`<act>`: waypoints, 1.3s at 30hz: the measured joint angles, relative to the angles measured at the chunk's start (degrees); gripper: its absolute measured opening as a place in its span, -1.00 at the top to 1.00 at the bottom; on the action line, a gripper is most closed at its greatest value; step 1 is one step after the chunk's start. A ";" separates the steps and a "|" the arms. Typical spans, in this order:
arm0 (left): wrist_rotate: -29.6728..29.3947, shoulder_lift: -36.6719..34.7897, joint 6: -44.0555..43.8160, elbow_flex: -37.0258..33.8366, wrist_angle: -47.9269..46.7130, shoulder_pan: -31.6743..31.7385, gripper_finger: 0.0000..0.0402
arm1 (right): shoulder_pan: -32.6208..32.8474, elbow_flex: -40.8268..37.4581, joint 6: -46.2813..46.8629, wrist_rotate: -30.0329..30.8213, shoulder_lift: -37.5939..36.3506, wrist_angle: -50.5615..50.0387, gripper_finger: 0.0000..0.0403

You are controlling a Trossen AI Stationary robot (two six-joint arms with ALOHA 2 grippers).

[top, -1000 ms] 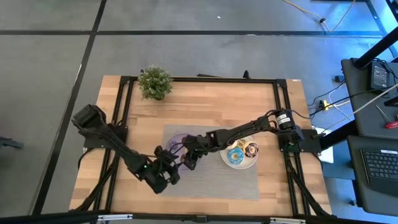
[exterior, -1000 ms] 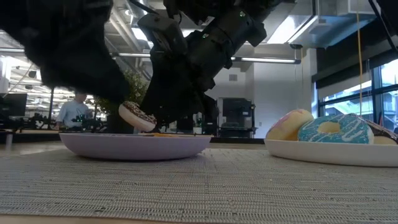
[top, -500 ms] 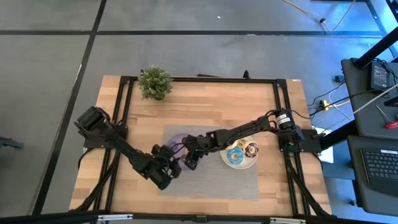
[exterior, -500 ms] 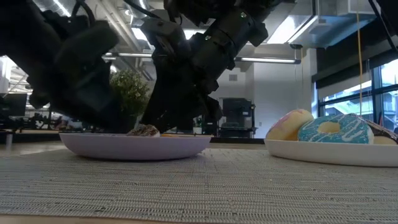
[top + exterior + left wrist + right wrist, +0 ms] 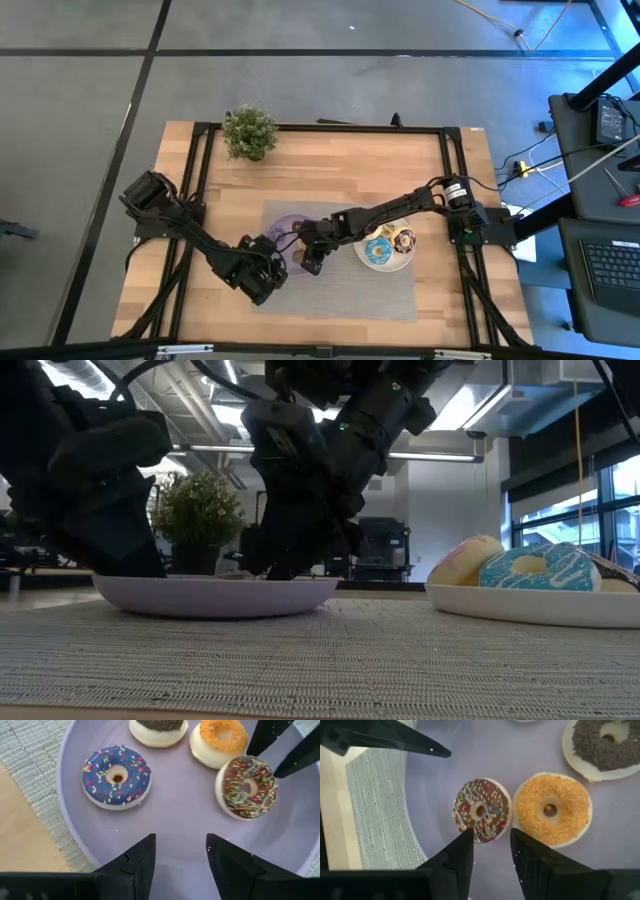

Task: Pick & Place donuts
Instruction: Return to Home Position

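Observation:
A lilac plate (image 5: pixel 75 810) holds several donuts lying flat: a blue sprinkled one (image 5: pixel 117 771), a dark chocolate one (image 5: pixel 605 745), an orange one (image 5: pixel 552 809) and a chocolate one with coloured sprinkles (image 5: pixel 481 811). My right gripper (image 5: pixel 491 840) is open, low over the plate, its fingertips at that sprinkled chocolate donut's edge. My left gripper (image 5: pixel 181 850) is open over the plate's near rim, short of the blue donut. In the high view the left gripper (image 5: pixel 275 262) and the right gripper (image 5: pixel 308 262) are close together.
A white plate (image 5: pixel 385 266) to the right holds a blue iced donut (image 5: pixel 540 568), a pale pink one (image 5: pixel 463 560) and a chocolate one (image 5: pixel 404 240). Both plates sit on a grey woven mat (image 5: pixel 340 295). A potted plant (image 5: pixel 249 131) stands at the table's far left.
The sprinkled chocolate donut, tilted in the air over the lilac plate beside the right gripper's fingers, has dropped and now lies flat on the plate. The left gripper has drawn back a little toward the table's left, uncovering the plant in the low view.

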 joint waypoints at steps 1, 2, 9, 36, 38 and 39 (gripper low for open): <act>0.04 -0.17 0.00 0.00 -0.01 -0.12 0.16 | 0.00 0.00 0.00 0.00 -0.08 -0.06 0.35; 0.06 -0.49 -0.02 0.00 -0.26 -0.19 0.16 | 0.00 0.00 -0.05 0.00 -0.20 -0.15 0.35; -1.25 -4.53 0.02 0.02 -5.62 -0.26 0.16 | 0.00 0.00 -0.10 0.00 -0.42 -0.31 0.35; 1.48 -35.44 44.13 0.00 4.73 5.55 0.16 | 8.46 -13.95 -5.57 17.34 -34.86 -15.61 0.35; 3.87 -37.36 51.23 0.00 6.60 7.86 0.16 | 9.19 -18.57 -4.61 16.54 -39.55 -12.58 0.35; 5.24 -38.47 53.51 0.00 6.42 9.22 0.16 | 9.29 -20.99 -4.61 15.44 -41.95 -9.95 0.35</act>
